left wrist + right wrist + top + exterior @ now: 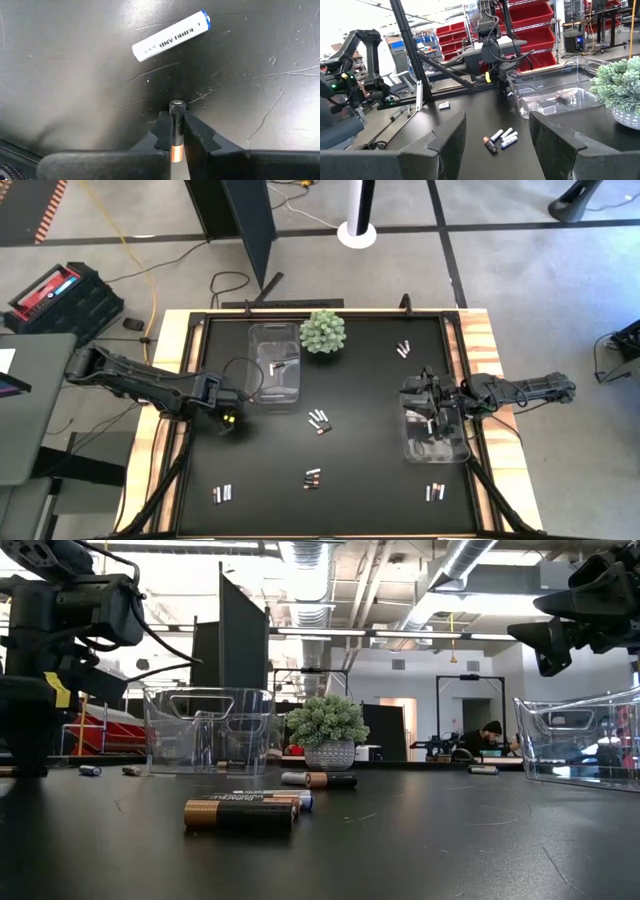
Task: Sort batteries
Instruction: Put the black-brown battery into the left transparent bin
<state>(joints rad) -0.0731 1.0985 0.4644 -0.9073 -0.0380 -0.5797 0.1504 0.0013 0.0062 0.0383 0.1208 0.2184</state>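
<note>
My left gripper (176, 131) is near the table's left side (228, 420), pointing down and shut on a dark battery with a copper end. A white battery (171, 35) lies flat on the black table just beyond it. My right gripper (497, 122) hangs open and empty above the right clear bin (435, 435), high in the low view (585, 610). Small groups of batteries lie flat on the table at the middle (319, 420), near middle (312, 478), near left (223, 493), near right (434, 492) and far right (404, 348). The left clear bin (275, 365) holds a few cells. My left gripper pinches the dark battery between its two fingers. The battery lies along the fingers, with its dark end (176, 106) past their tips and its copper end (175, 152) back toward the palm. The fingers come from above. Whether the battery's end touches the table, I cannot tell.
A green spiky plant in a pot (323, 332) stands at the far edge between the bins. A raised black rim (170, 380) frames the table top. Open black surface lies between the battery groups. A person (487, 735) sits far off in the room.
</note>
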